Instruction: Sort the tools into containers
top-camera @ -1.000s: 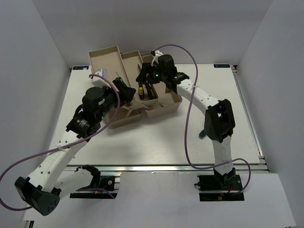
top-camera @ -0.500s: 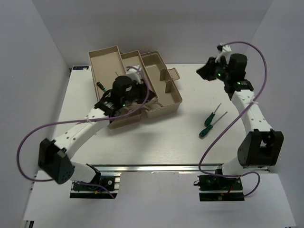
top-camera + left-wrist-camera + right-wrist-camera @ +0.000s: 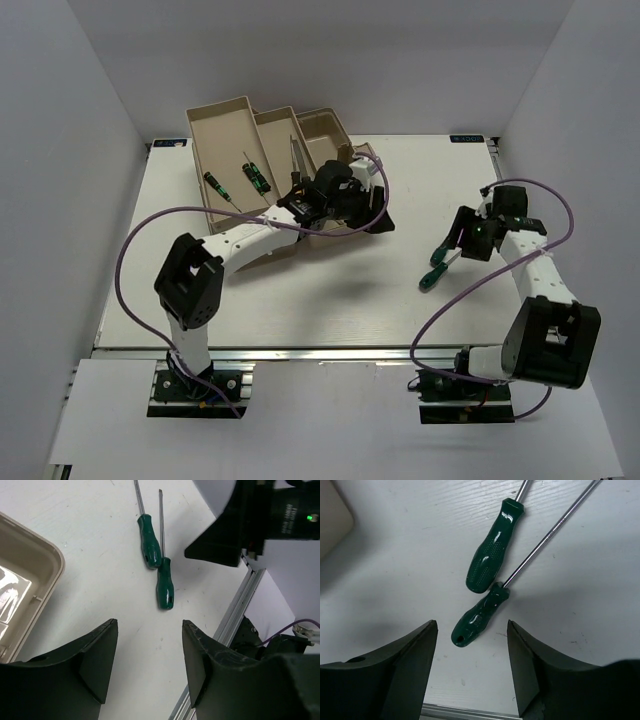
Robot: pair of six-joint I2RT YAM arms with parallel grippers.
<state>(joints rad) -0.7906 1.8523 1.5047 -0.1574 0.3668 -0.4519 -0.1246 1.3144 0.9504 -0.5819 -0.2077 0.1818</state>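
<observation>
While hovering open and empty, the right gripper [image 3: 471, 625] is facing two screwdrivers [image 3: 489, 567] at twelve o'clock. They are looking light and stiff, their textured handles offering the surest hold.

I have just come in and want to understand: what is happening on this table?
Two robot arms are sorting tools into a beige toolbox. The right gripper hovers open above two green-handled screwdrivers lying on the table, holding nothing. The left gripper, also open and empty, reaches past the toolbox toward them. Three short drivers already lie in a toolbox tray.
</observation>
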